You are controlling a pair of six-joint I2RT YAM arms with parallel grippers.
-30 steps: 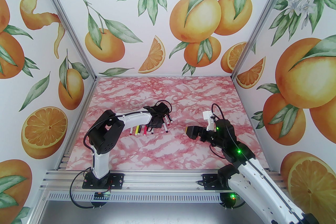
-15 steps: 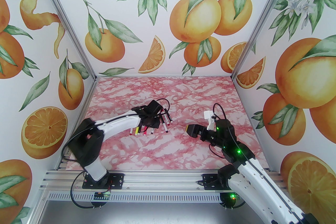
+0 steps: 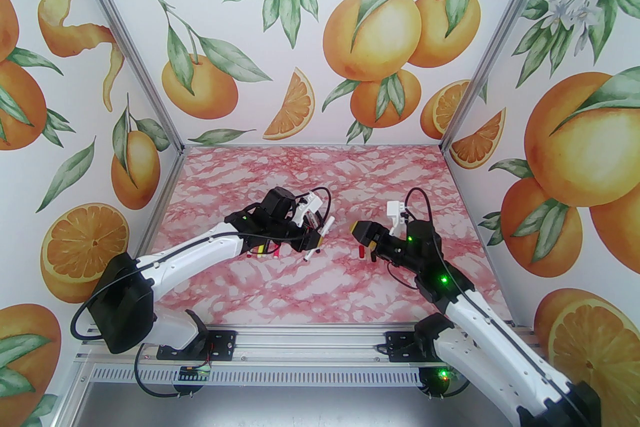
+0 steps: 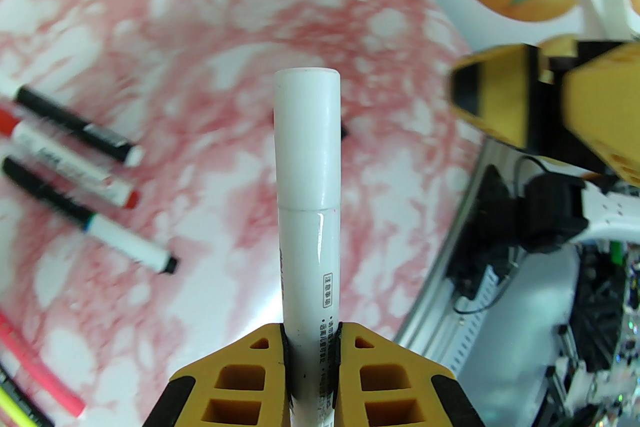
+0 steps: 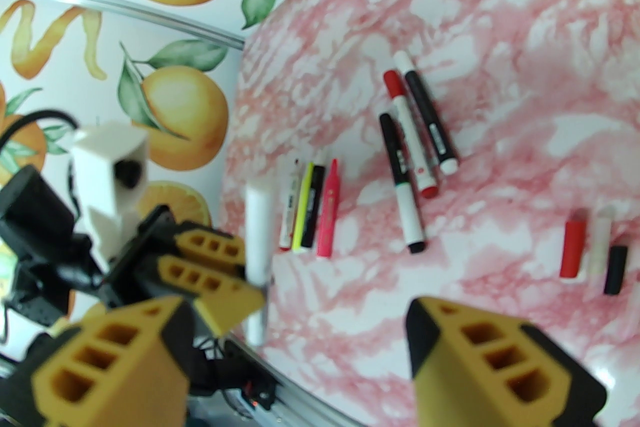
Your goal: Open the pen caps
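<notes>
I have the left fingers [image 4: 235, 375] clamped on the barrel of a white marker [image 4: 310, 265]. Its white cap [image 4: 307, 134] is on and sticks out well past the pads. From the top camera the marker is tilted, just right of the middle of the pen spread. My right fingers [image 5: 490, 360] stand apart with nothing between them; they sit to the right of the left fingers, near them but not touching. On the bench [image 3: 310, 305], just beside the right fingers, three caps lie off their pens, side by side: a loose red cap [image 5: 572, 250], a loose white cap [image 5: 600, 245] and a loose black cap [image 5: 615, 270]. Left of those, three markers [image 5: 415, 149] lie close together, among them a red-capped marker [image 5: 407, 134] between one with a black barrel and one that is half black, half white. Further left, four slimmer pens [image 5: 310, 204] lie in a tight row, one yellow and one pink; I cannot tell whether they are capped. The left arm reaches over that row in the top view.
</notes>
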